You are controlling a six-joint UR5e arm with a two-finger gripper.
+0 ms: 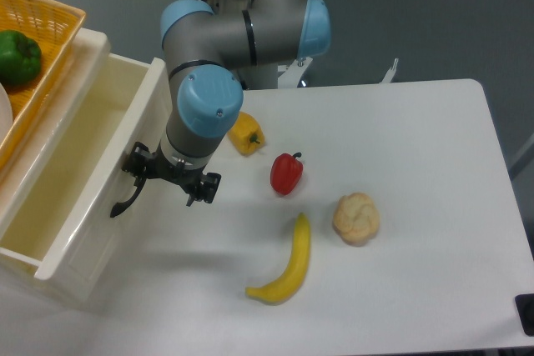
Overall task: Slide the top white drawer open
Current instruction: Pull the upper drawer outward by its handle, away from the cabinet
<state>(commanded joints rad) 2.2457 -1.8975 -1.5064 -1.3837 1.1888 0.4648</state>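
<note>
The top white drawer [117,143] stands pulled out from the cream-white cabinet [90,43] on the left, and its pale inside looks empty. On its front panel is a curved black handle [123,202]. My gripper [142,174] hangs under the blue-capped wrist and presses against the drawer front at the upper end of the handle. It is open at the handle; the fingertips show below the wrist.
On the white table lie a yellow pepper [244,134], a red pepper [286,172], a banana [288,266] and a bread roll [356,218], all to the right of the gripper. A yellow wicker basket [50,35] holding a green pepper [18,56] sits on the cabinet.
</note>
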